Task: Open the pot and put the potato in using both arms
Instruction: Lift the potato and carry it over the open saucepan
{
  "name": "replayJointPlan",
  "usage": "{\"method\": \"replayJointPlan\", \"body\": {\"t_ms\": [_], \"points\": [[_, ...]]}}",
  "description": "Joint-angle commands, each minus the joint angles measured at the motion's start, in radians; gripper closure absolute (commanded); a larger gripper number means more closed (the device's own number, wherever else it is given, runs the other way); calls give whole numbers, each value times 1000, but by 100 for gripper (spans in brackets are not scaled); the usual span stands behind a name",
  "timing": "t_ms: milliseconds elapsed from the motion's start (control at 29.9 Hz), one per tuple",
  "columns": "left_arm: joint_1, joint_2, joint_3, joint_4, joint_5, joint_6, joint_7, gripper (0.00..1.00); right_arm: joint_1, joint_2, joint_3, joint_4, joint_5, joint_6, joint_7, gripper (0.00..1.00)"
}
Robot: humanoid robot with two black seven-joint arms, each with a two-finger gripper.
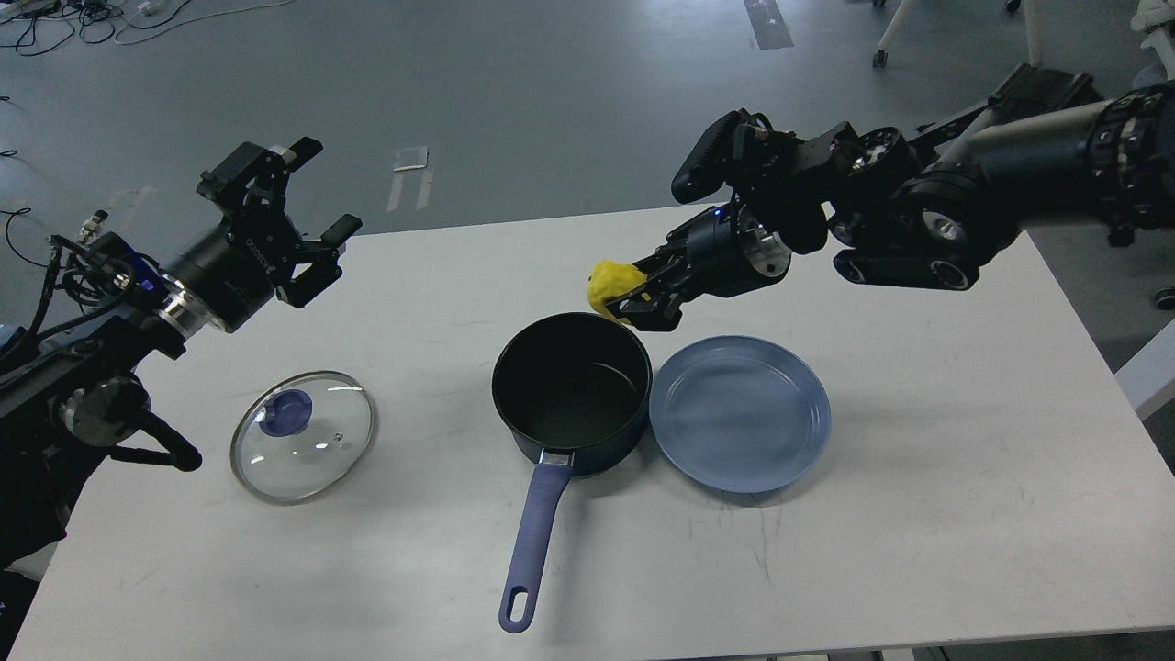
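Observation:
The dark pot (571, 390) stands open in the middle of the white table, its blue handle (532, 542) pointing toward me. Its glass lid (304, 434) with a blue knob lies flat on the table to the left. My right gripper (633, 298) is shut on the yellow potato (609, 281) and holds it in the air just above the pot's far right rim. My left gripper (312, 197) is open and empty, raised above the table's far left edge, well above and behind the lid.
An empty blue plate (740, 413) lies against the pot's right side. The white table (964, 441) ends close behind both arms. Grey floor with cables and chair legs lies beyond it.

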Motion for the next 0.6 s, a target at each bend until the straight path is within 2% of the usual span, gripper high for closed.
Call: {"method": "replayJointPlan", "body": {"t_ms": [0, 167, 234, 568], "points": [[0, -3, 0, -1, 0, 0, 0, 2, -14, 36, 4, -4, 66, -10, 0, 68], [5, -3, 0, -1, 0, 0, 0, 2, -41, 36, 1, -15, 102, -28, 0, 67], [7, -3, 0, -1, 0, 0, 0, 2, -58, 36, -4, -36, 110, -28, 0, 63], [20, -5, -1, -1, 0, 0, 0, 2, -100, 36, -1, -53, 228, -30, 0, 63]]}}
